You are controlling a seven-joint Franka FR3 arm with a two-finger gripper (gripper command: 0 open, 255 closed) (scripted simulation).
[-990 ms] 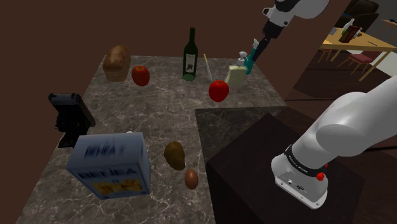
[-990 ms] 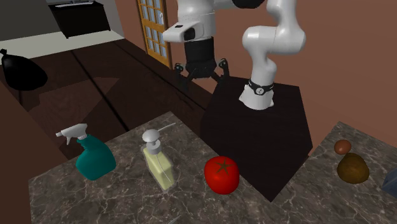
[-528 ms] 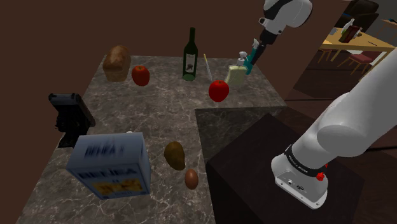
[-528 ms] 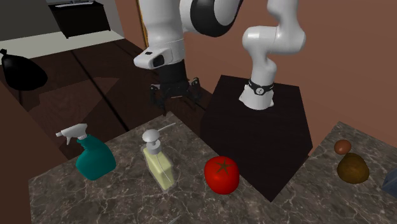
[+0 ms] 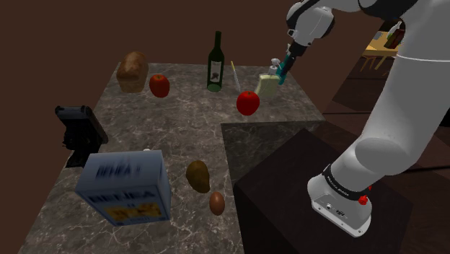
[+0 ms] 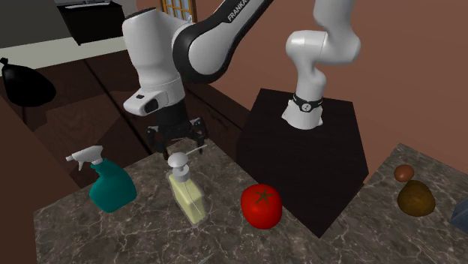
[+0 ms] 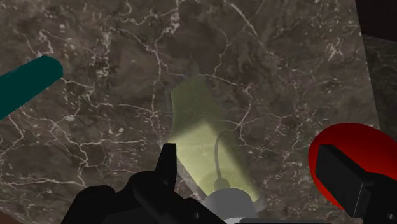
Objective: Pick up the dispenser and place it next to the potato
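**Open gripper poised over the dispenser's pump**

The gripper (image 6: 177, 137) hangs just above the grey pump of the dispenser (image 6: 187, 195). Its two black fingers are spread apart and clasp nothing. The dispenser stands upright on the marble counter (image 6: 120, 236), between the teal spray bottle (image 6: 111, 185) and a red tomato (image 6: 261, 205). The potato (image 6: 415, 198) lies well apart from it, near the blue box (image 5: 128, 187).

I judge that the step in hand is the descent for the grasp. To do it well, the fingers should pass below the thin pump and close on the flat sides of the pale body. They should be centred, so that the bottle does not tip against its neighbours.

The count: one dispenser, one spray bottle, one green wine bottle (image 5: 215, 63), one tomato and one other red fruit (image 5: 159, 85), one potato with one smaller brown oval (image 5: 217, 203) beside it, one box, one loaf (image 5: 133, 71)
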